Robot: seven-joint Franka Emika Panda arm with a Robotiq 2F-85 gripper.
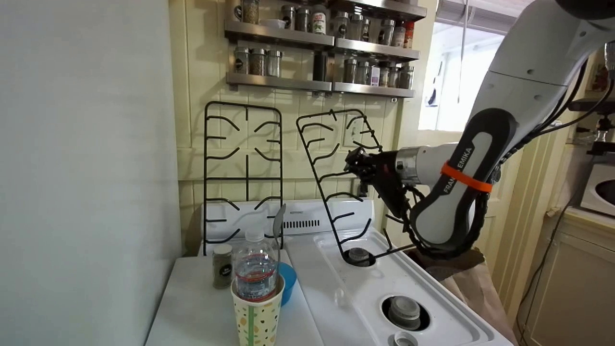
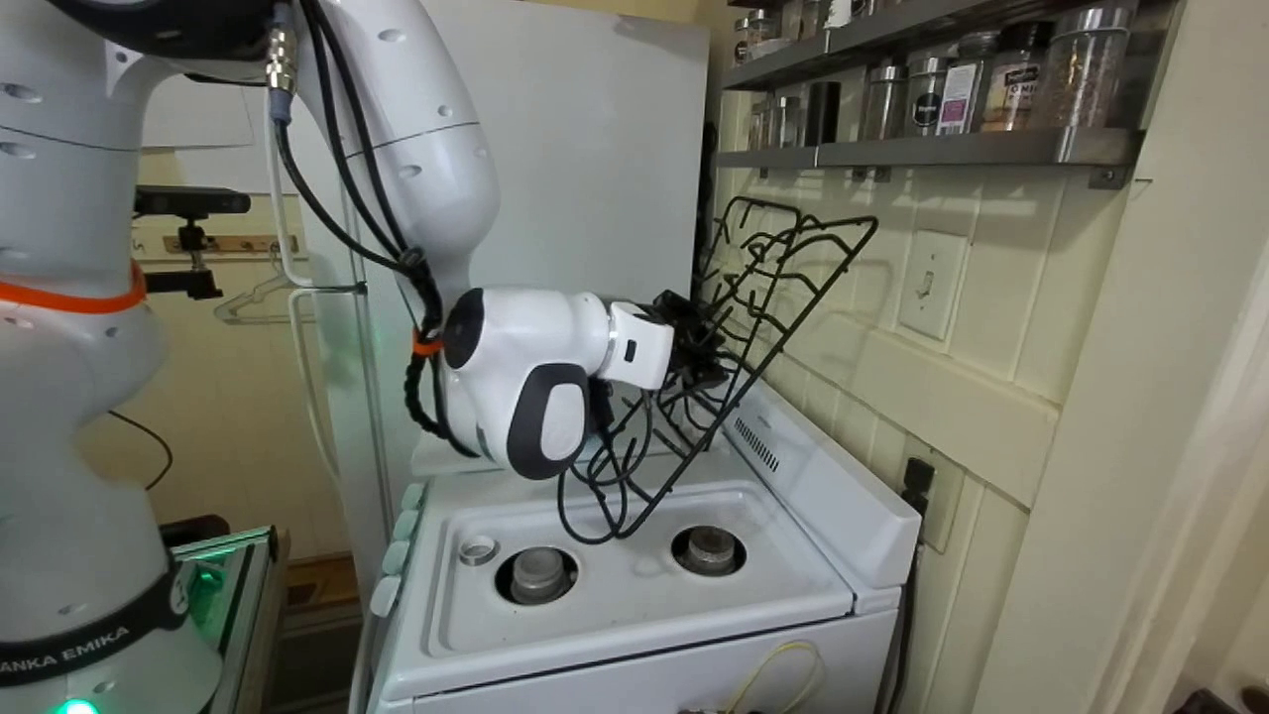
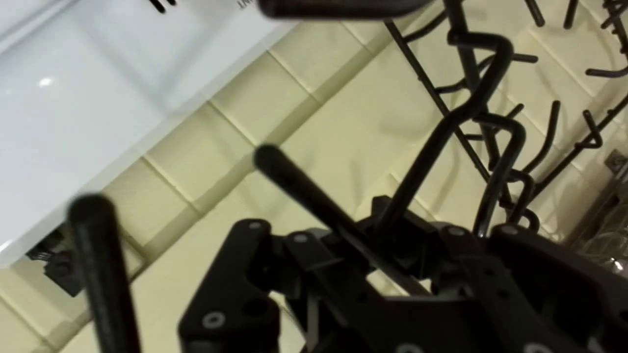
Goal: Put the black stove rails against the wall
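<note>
One black stove rail (image 1: 243,179) stands upright against the cream-yellow wall (image 1: 290,144) at the left in an exterior view. In an exterior view it is mostly hidden behind the held rail (image 2: 750,377). My gripper (image 1: 358,161) is shut on a bar of this second rail. That rail leans sideways, its lower end low over the stovetop near a rear burner; I cannot tell if it touches. Its top tilts toward the wall (image 2: 991,278), with a gap visible there. In the wrist view the gripper (image 3: 400,235) has a held-rail bar (image 3: 419,171) between its fingertips.
The white stovetop (image 1: 307,269) has bare burners (image 1: 404,310). A patterned cup (image 1: 257,319) with a bottle (image 1: 255,269), a spice jar (image 1: 222,266) and a blue bowl (image 1: 289,283) stand beside it. Spice shelves (image 1: 278,82) hang above. A white panel (image 1: 86,173) rises at the left.
</note>
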